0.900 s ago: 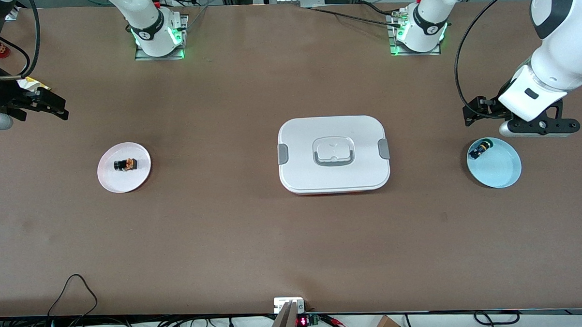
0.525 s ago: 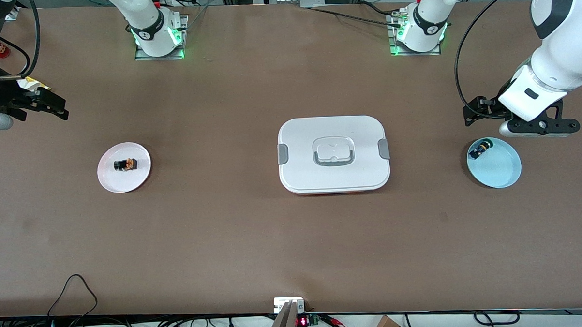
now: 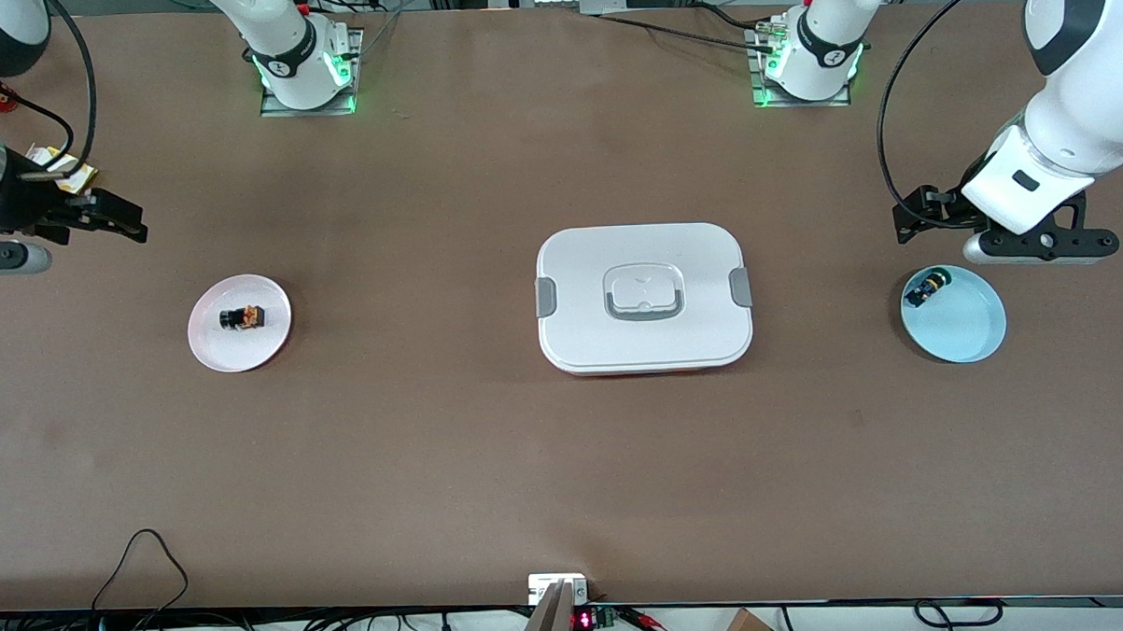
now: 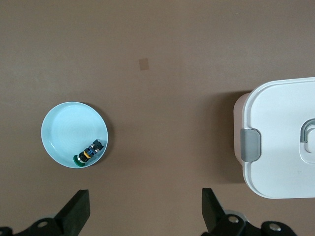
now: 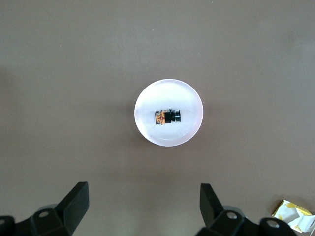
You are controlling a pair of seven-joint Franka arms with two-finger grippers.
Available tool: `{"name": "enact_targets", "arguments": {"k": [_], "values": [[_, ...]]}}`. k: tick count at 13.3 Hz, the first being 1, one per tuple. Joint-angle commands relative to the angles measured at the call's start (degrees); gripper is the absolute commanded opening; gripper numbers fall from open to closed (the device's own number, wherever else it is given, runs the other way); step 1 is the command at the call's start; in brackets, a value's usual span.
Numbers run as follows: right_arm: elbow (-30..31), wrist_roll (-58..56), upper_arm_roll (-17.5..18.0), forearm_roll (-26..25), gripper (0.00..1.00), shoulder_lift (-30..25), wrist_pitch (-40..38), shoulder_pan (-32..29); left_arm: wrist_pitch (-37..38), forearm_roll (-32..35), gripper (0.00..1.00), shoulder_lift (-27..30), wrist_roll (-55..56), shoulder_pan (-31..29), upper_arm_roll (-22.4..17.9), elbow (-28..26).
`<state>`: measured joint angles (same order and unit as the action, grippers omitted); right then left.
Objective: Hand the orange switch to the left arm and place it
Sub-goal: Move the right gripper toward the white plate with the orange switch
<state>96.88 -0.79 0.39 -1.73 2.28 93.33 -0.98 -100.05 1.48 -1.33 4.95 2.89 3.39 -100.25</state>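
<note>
Orange switch (image 3: pixel 242 317), a tiny black cylindrical component with an orange end, lies on its side near the middle of the round pale pink plate (image 3: pixel 210 349) at the right arm's end of the brown bench (image 3: pixel 435 451). Its long axis runs roughly along the bench's length; the orange end points toward the large white rounded-rectangular plastic box (image 3: pixel 644 297) with grey side clips, the black end toward the bench's right-arm edge. The box sits mid-bench, directly between the pink plate and the round light blue plate (image 3: pixel 968 325) at the left arm's end, so I judge any straight low carry would meet it; a handover above or around it looks intended. The blue plate holds a small black switch with blue and yellow-green parts (image 3: pixel 925 290) near its rim, not the target. Right end effector (image 5: pixel 142 201) hangs over bare bench near the pink plate, fingers spread wide and empty; its wrist view frames the switch squarely, which suggests a pre-grasp line-up. With the switch lying flat, closing across the short body width seems the likelier grip. Left end effector (image 4: pixel 145 206) hangs over the bench just beside the blue plate, fingers spread, empty; this arm waits, probably placed to receive. A crumpled yellow wrapper (image 5: pixel 294 215) lies on the bench by the right arm. Task just started.
</note>
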Motion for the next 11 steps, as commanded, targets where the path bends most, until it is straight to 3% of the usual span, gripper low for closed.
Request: {"name": "enact_targets", "arguments": {"k": [1, 5, 11], "values": [[-0.6, -0.3, -0.1, 0.4, 1.0, 1.0, -1.0, -0.6, 1.4, -0.6, 1.0, -0.4, 0.2, -0.2, 0.2, 1.4], [-0.4, -0.4, -0.3, 0.6, 1.0, 2.5, -1.6, -1.8, 1.4, -0.6, 1.0, -0.4, 0.2, -0.2, 0.2, 1.5], [-0.2, 0.4, -0.2, 0.3, 1.0, 3.3, 3.9, -1.6, 1.4, -0.6, 1.0, -0.4, 0.2, -0.2, 0.2, 1.4]]}}
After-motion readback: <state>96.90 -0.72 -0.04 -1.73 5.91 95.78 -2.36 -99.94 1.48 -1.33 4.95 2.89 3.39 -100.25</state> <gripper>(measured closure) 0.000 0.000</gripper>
